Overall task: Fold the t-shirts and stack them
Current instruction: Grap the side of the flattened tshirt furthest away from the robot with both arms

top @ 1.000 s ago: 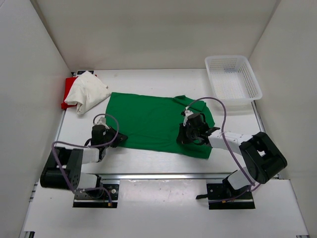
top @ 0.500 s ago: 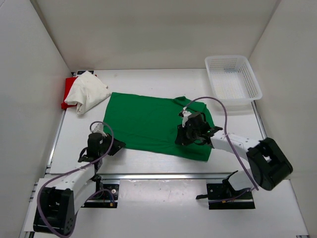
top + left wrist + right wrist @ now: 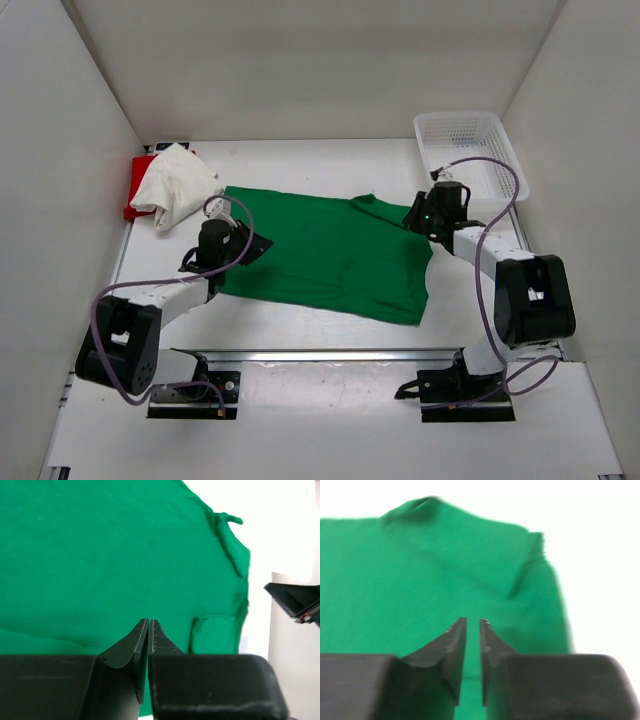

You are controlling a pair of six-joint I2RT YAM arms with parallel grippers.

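Note:
The green t-shirt (image 3: pixel 330 255) lies spread flat across the middle of the table. My left gripper (image 3: pixel 264 244) hovers at its left edge, jaws shut tip to tip (image 3: pixel 149 622) with no cloth seen between them; green cloth (image 3: pixel 125 555) fills the view beyond. My right gripper (image 3: pixel 409 219) is at the shirt's far right corner, jaws a narrow slit apart (image 3: pixel 472 621), green cloth (image 3: pixel 420 565) showing through the gap. The white t-shirt (image 3: pixel 180 185) lies crumpled at the back left on top of the red t-shirt (image 3: pixel 135 190).
A white mesh basket (image 3: pixel 470 160) stands at the back right, just behind the right arm. White walls close in the table on three sides. A tucked sleeve (image 3: pixel 212 635) lies on the shirt's near right part.
The left gripper moved from the shirt's front left corner up along its left edge. The right gripper left the shirt's right middle for its far right corner. The shirt's right side lies flatter.

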